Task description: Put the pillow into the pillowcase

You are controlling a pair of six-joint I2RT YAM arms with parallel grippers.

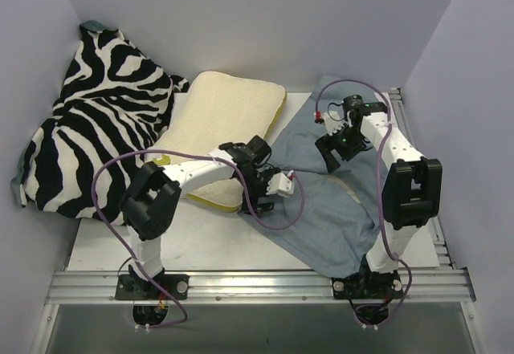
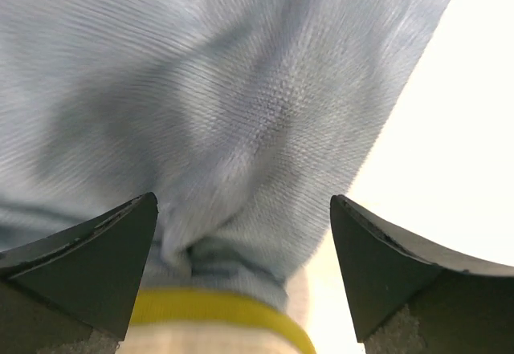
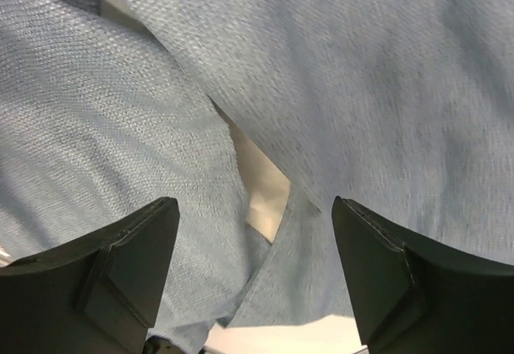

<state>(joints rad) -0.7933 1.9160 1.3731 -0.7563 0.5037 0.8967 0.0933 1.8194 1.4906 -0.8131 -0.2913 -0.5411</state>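
Grey-blue pillowcase (image 1: 337,201) overlaps the pillow's (image 1: 229,105) yellow rim, hidden overhead by the left arm (image 1: 201,173); its opening is indiscernible. Left gripper (image 2: 242,201) and right gripper (image 3: 255,203) gape empty above it.

left gripper (image 2: 243,201): jaws apart | right gripper (image 3: 254,203): jaws apart | both: seemingly pointing down

From above, the left arm (image 1: 197,171) covers the near edge of the pillow (image 1: 229,109), and the right arm (image 1: 393,149) hides part of the pillowcase (image 1: 337,213) toward the right edge of the bench (image 1: 201,246). In the left wrist view the cloth is blurred, the pillow cut off at the bottom.
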